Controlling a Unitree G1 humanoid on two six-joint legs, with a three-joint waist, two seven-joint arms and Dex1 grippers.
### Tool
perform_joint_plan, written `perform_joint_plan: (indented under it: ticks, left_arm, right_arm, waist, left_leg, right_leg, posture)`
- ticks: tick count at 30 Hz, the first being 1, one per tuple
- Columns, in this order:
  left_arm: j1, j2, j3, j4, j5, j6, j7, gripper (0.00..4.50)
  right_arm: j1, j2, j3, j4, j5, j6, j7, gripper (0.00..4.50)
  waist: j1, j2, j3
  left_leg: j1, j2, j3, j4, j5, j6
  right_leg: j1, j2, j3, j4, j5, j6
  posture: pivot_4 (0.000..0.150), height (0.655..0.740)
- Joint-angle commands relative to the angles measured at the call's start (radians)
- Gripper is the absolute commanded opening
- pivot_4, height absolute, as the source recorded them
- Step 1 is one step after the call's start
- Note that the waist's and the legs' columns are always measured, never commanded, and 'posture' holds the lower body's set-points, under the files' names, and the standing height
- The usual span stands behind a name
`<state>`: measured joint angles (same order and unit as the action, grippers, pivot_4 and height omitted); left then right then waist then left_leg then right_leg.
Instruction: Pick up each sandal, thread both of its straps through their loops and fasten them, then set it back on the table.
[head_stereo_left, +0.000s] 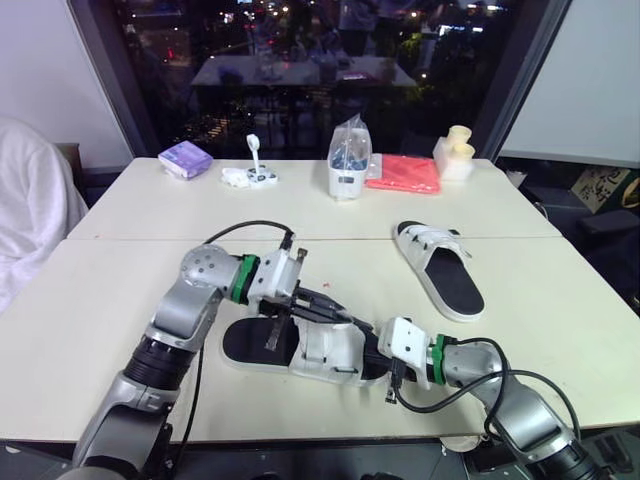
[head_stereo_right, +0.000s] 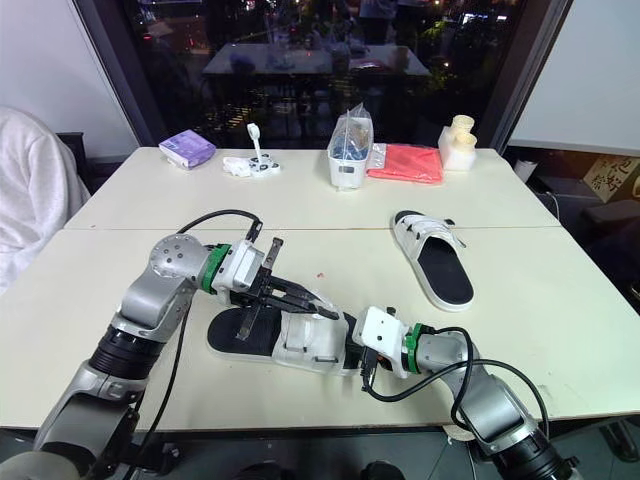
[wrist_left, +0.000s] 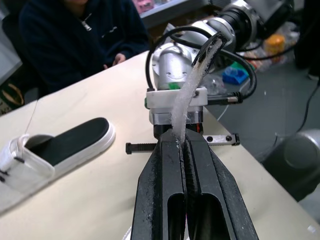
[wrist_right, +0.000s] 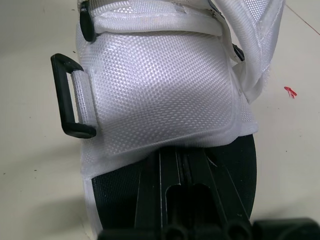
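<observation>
Strap work at the bench (head_stereo_right: 560, 330): my left jaws pinch the free white strap (wrist_left: 192, 90) of the near sandal (head_stereo_right: 290, 345) and hold it up off the mesh upper. My right jaws, pressed close together, nip the sandal's toe end, and the sole lies on the pale top. The black loop (wrist_right: 70, 97) stands open at the side of the upper. As I judge it, the strap's tip must go through that loop, so I should keep the strap flat and untwisted, lead with its end, and use the right jaws to steady the sole, not drag it. The second sandal (head_stereo_right: 435, 262) lies well apart, towards my right. At the far edge are a purple pack (head_stereo_right: 187, 149), a white tub (head_stereo_right: 347, 160) and a red cloth (head_stereo_right: 405, 162), before a dark window (head_stereo_right: 300, 60). A person (wrist_left: 75, 35) in a dark top sits by the bench
</observation>
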<state>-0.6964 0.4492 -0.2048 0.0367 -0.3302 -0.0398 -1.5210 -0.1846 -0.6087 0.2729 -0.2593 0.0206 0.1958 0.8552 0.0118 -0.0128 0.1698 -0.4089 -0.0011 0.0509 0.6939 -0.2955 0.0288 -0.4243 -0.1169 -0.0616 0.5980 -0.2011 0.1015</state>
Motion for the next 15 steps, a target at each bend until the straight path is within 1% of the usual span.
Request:
perform_joint_plan:
  ticks: [1, 3, 6, 9, 12, 14, 15]
  left_arm:
    - [0.028, -0.036, -0.037, 0.095, 0.087, -0.460, -0.049, 0.02]
    - [0.029, -0.058, -0.048, 0.128, 0.085, -0.562, -0.045, 0.02]
    - [0.043, -0.061, -0.082, 0.129, 0.050, -0.655, -0.077, 0.02]
    - [0.041, -0.016, -0.175, 0.161, 0.039, -0.802, -0.093, 0.02]
    - [0.029, 0.042, -0.261, 0.172, 0.011, -0.882, -0.093, 0.88]
    - [0.024, 0.082, -0.309, 0.163, -0.018, -0.920, -0.093, 1.81]
    - [0.024, 0.108, -0.335, 0.151, -0.037, -0.939, -0.093, 2.39]
  right_arm:
    - [-0.007, -0.003, 0.032, 0.038, -0.013, -0.012, 0.029, 0.00]
    - [-0.008, -0.003, 0.033, 0.045, -0.016, -0.019, 0.033, 0.00]
    - [-0.008, -0.003, 0.032, 0.047, -0.017, -0.022, 0.037, 0.00]
    - [-0.006, -0.007, 0.036, 0.053, -0.019, -0.031, 0.044, 0.00]
    - [-0.011, -0.006, 0.039, 0.062, -0.023, -0.038, 0.048, 0.00]
    - [-0.017, -0.004, 0.040, 0.071, -0.025, -0.044, 0.051, 0.00]
    - [-0.019, -0.004, 0.041, 0.075, -0.026, -0.047, 0.053, 0.00]
  waist:
    - [0.000, 0.001, -0.001]
    - [0.001, 0.000, 0.000]
    - [0.000, 0.001, 0.000]
    - [0.000, 0.001, -0.001]
    - [0.000, 0.001, -0.001]
    - [0.000, 0.001, -0.001]
    - [-0.001, 0.001, -0.001]
  left_leg:
    - [0.000, 0.000, 0.001, 0.000, 0.000, 0.000]
    - [0.000, 0.000, 0.000, 0.000, 0.000, 0.000]
    - [0.000, 0.000, 0.000, 0.000, 0.000, 0.000]
    - [0.000, 0.001, 0.000, 0.000, 0.000, 0.000]
    - [0.000, 0.000, 0.001, 0.000, 0.000, 0.000]
    - [0.000, 0.001, 0.000, 0.000, 0.000, 0.000]
    - [0.000, 0.001, 0.000, 0.000, 0.000, 0.000]
  right_leg:
    - [0.000, 0.000, 0.000, 0.000, 0.000, 0.000]
    - [0.000, 0.000, 0.000, 0.000, 0.000, 0.000]
    - [0.000, 0.000, 0.000, 0.000, 0.000, 0.000]
    - [0.000, 0.000, 0.000, 0.000, 0.000, 0.000]
    - [0.000, 0.000, 0.000, 0.000, 0.000, 0.000]
    - [0.000, 0.000, 0.000, 0.000, 0.000, 0.000]
    - [0.000, 0.000, 0.000, 0.000, 0.000, 0.000]
  posture:
    - [0.150, 0.7400]
    - [0.150, 0.7400]
    - [0.150, 0.7400]
    - [0.150, 0.7400]
    - [0.150, 0.7400]
    - [0.150, 0.7400]
    - [0.150, 0.7400]
